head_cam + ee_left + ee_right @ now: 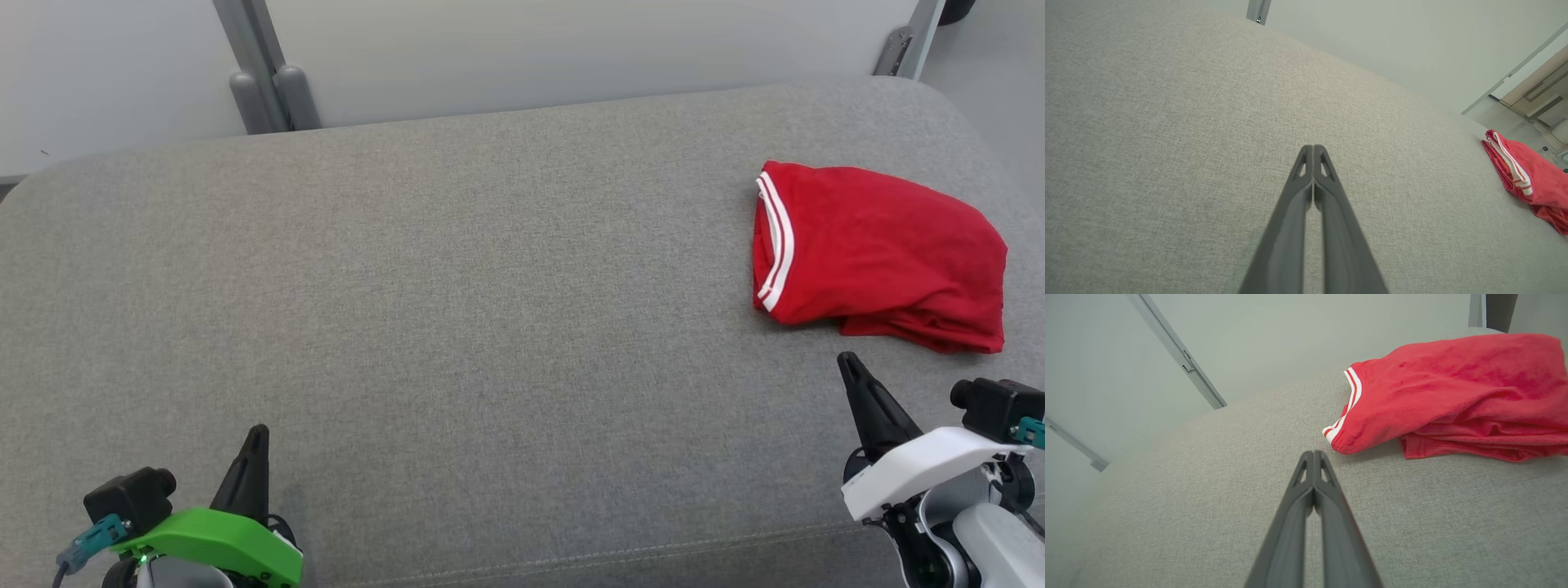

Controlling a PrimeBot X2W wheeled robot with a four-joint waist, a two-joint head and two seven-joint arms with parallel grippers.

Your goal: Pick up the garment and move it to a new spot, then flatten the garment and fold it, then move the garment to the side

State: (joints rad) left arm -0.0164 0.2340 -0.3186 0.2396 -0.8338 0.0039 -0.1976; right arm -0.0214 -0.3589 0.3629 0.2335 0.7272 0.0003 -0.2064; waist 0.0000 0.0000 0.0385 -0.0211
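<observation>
Tapered left gripper (pixel 259 433) pinched closed | right gripper (pixel 849 360) likewise | folded red garment (pixel 882 253) on woven grey cushion (pixel 408 286)

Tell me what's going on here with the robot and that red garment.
The red garment lies folded on the right side of the grey cushion, and nothing is holding it. Both of the robot's grippers are shut and empty. The right gripper points toward the garment's near edge without touching it, and the left gripper sits far off at the cushion's near left.
</observation>
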